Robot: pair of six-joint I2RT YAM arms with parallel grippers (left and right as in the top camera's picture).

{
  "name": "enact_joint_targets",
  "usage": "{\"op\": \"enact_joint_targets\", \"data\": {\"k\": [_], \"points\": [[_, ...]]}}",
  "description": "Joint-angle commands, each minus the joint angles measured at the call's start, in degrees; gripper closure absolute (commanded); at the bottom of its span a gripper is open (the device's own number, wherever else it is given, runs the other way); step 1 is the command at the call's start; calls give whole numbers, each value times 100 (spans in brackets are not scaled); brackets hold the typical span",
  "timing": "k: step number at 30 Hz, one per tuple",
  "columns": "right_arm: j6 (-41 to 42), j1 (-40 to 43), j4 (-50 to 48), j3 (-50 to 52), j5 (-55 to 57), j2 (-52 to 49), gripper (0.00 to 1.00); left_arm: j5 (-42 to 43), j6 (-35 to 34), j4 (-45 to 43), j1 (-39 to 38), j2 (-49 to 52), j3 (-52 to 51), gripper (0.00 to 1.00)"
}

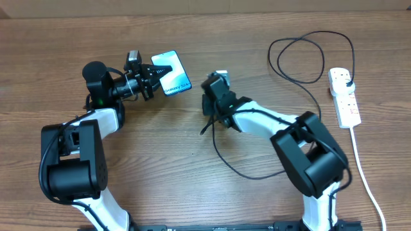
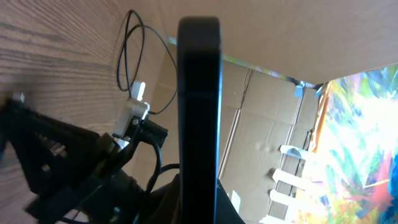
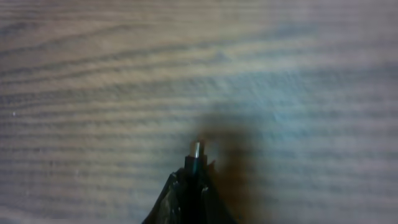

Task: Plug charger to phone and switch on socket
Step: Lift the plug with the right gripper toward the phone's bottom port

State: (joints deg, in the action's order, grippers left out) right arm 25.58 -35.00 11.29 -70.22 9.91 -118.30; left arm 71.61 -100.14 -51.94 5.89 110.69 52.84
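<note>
1. The wooden worktop (image 1: 64, 38) is filling the whole overhead view and carrying everything.
2. The left arm (image 1: 70, 160) is reaching from the lower left toward the upper middle of the frame. Its left pincer (image 1: 157, 72) is clamping the phone (image 1: 176, 77) by its left end.
3. The right arm (image 1: 302, 147) is stretching from the lower right toward the centre. Its right pincer (image 1: 215, 106) is pointing down at the worktop, just right of the phone and apart from it.
4. The socket (image 1: 345, 102) is lying near the right edge, its thick white cord (image 1: 363, 173) trailing toward the lower right corner. Whether its switches are on is too small to tell.
5. The phone is sitting in the upper centre-left, tilted, with its blue screen facing up. In the left wrist view it (image 2: 199, 93) is showing edge-on as a dark upright bar mid-frame.
6. The charger (image 1: 308, 80) is looping at the upper right and curving through the lower centre up to the right pincer. Its white plug (image 1: 347, 79) is sitting at the socket's upper end.
7. In the right wrist view, the right pincer (image 3: 196, 186) is pinching the charger narrowly. The connector tip (image 3: 196, 151) is poking out in the lower centre of the frame, above bare wood.
</note>
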Motion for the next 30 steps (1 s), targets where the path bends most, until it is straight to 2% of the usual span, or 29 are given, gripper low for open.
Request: {"op": "enact_joint_targets", "data": {"k": [1, 5, 7, 11, 16, 20, 26, 30], "points": [[474, 378, 507, 166, -990, 393, 96, 136, 302, -63, 129, -22, 166, 96], [-37, 645, 984, 166, -1895, 1108, 96, 149, 791, -61, 164, -22, 166, 96], [-269, 662, 1303, 166, -1989, 1464, 96, 149, 962, -61, 164, -22, 166, 96], [-608, 645, 2046, 168, -2214, 2159, 96, 214, 1038, -61, 151, -22, 166, 96], [-1110, 643, 2734, 284, -3445, 2859, 96, 450, 1132, -66, 13, -22, 166, 96], [-1115, 643, 2653, 820, -4028, 3274, 96, 490, 1320, -68, -188, -22, 166, 96], [-1198, 643, 2002, 1794, -5182, 4030, 96, 492, 1845, -81, -588, -22, 164, 95], [-1196, 643, 1777, 2188, -5296, 4356, 96, 535, 2166, -81, -791, -22, 162, 96]]}}
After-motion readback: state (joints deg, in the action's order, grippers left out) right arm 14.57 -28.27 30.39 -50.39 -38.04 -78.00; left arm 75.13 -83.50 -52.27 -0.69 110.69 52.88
